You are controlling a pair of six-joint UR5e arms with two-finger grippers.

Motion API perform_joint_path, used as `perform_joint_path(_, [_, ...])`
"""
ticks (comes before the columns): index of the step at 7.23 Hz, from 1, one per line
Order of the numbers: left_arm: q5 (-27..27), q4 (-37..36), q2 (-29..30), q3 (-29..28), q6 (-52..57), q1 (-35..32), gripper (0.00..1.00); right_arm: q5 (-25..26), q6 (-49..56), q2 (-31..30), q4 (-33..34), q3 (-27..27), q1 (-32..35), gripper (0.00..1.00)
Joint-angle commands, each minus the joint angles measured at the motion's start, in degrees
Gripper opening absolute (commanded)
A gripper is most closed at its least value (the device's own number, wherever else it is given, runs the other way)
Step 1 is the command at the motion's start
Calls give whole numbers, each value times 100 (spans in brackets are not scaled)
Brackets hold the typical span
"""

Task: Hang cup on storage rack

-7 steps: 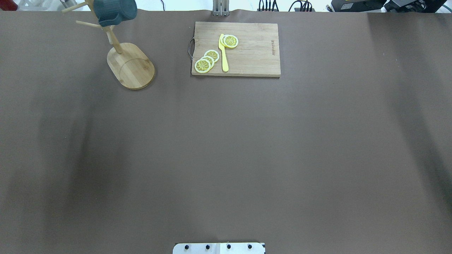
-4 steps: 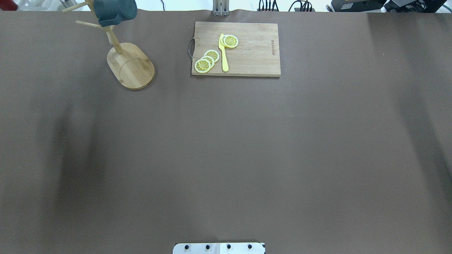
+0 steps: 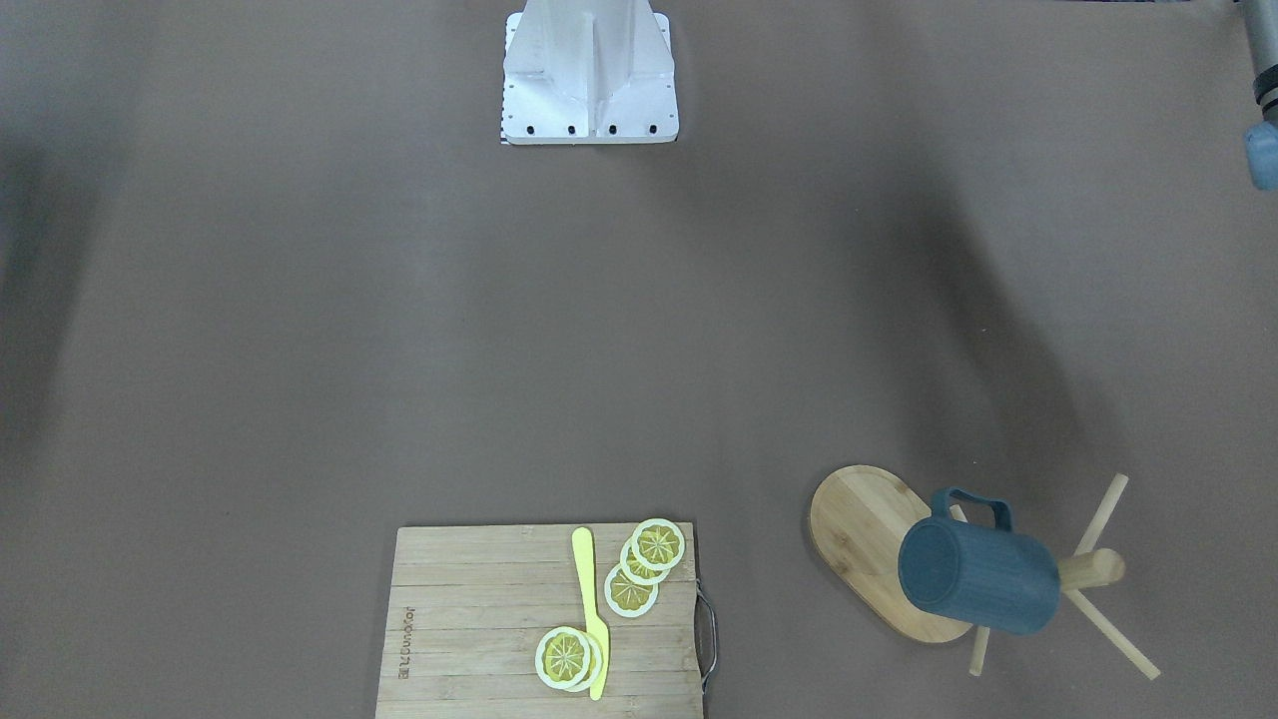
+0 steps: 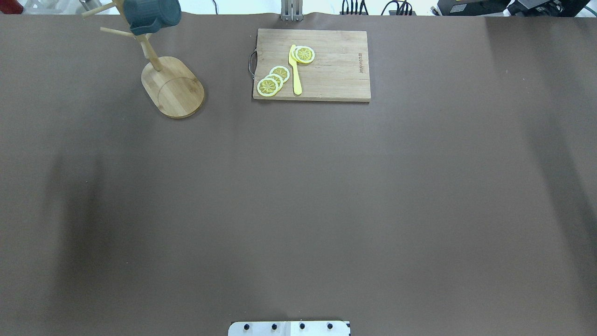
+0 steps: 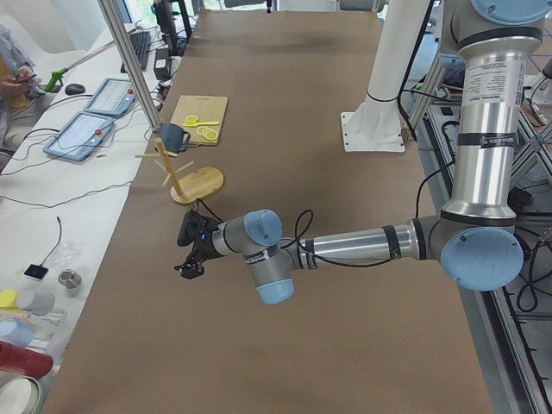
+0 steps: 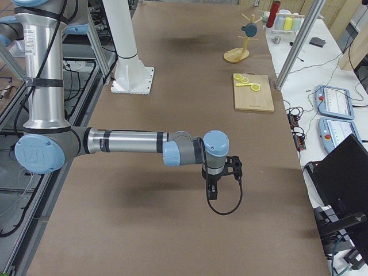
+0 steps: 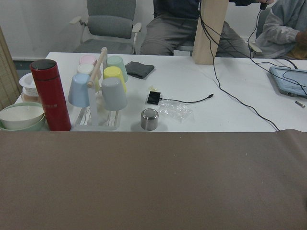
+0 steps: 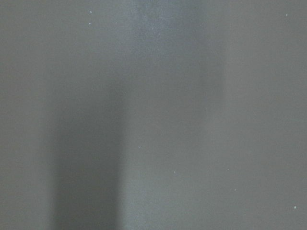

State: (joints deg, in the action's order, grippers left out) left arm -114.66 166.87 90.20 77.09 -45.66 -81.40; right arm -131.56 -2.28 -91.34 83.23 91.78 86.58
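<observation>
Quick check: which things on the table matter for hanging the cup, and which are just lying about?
Job:
cup, already hanging on a peg
storage rack

Lying about:
cutting board
lemon slices
yellow knife

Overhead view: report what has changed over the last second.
No object moved. Only the soft shadow on the table's left half slid toward the view's left edge. The teal mug still hangs on the bamboo mug tree. The cutting board, lemon slices and yellow knife lie as before.
</observation>
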Motion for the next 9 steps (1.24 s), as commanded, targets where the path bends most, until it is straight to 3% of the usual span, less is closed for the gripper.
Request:
perform_joint_path(1, [-380, -478, -177, 17, 510, -130, 98, 25, 0, 3, 0, -29, 8, 100])
perform_joint_path(4, [-1589, -1425, -161, 16, 994, -139, 98, 25, 9, 29, 0, -64, 8, 100])
perform_joint_path(7, [-2242, -3146, -170, 665, 1767, -243, 98, -27, 0, 55, -9, -152, -1, 100])
perform_joint_path(9, [-2368, -4027, -239, 991, 2471, -315, 98, -10, 0, 47, 0, -152, -1, 100])
